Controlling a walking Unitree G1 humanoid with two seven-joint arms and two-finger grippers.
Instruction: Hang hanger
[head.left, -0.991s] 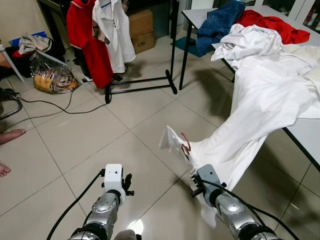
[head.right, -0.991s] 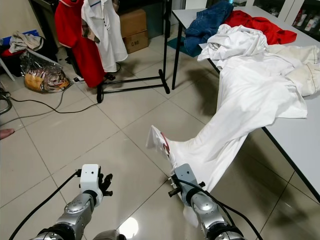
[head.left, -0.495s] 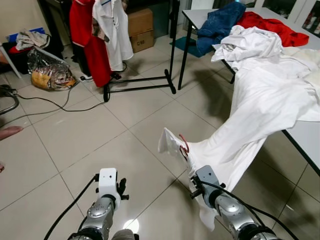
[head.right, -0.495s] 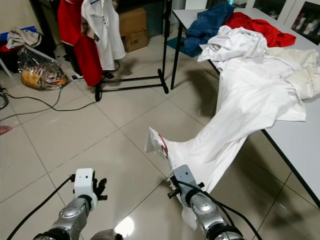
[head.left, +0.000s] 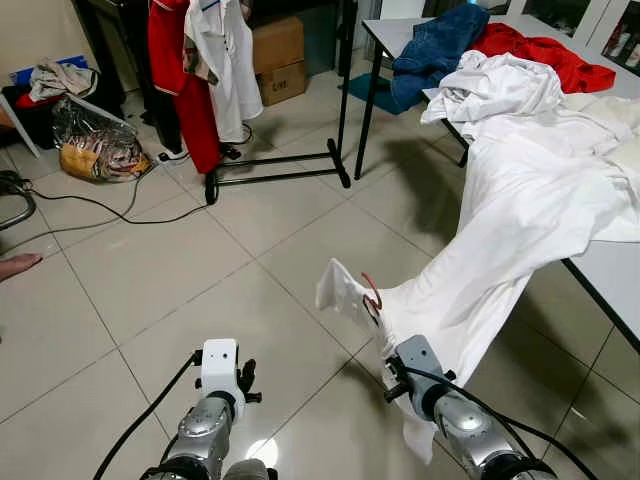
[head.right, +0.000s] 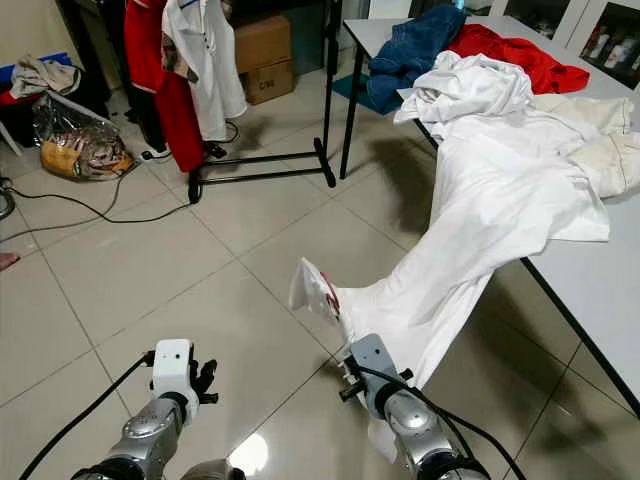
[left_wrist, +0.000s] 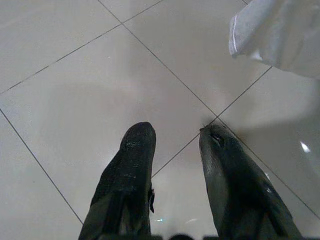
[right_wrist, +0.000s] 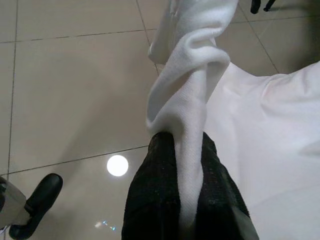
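A long white garment (head.left: 500, 230) stretches from the table to my right gripper. A red hanger (head.left: 371, 296) pokes out near its raised collar end (head.left: 340, 285). My right gripper (right_wrist: 182, 142) is shut on a fold of this white cloth and holds that end high above the tiles. My left gripper (left_wrist: 175, 132) is open over bare floor tiles with nothing between its fingers, low at the left (head.left: 245, 375). A black clothes rack (head.left: 345, 90) stands at the back, with a red shirt (head.left: 175, 70) and a white shirt (head.left: 235, 60) hanging on it.
The table (head.left: 610, 270) at the right carries jeans (head.left: 435, 45), a red cloth (head.left: 545, 50) and more white laundry. Cardboard boxes (head.left: 280, 60) stand behind the rack. A full bag (head.left: 95, 150), a cable (head.left: 120, 215) and a person's foot (head.left: 18, 265) lie at the left.
The camera view has shifted a little. My left arm has sunk slightly lower. The right gripper keeps the same hold on the white garment.
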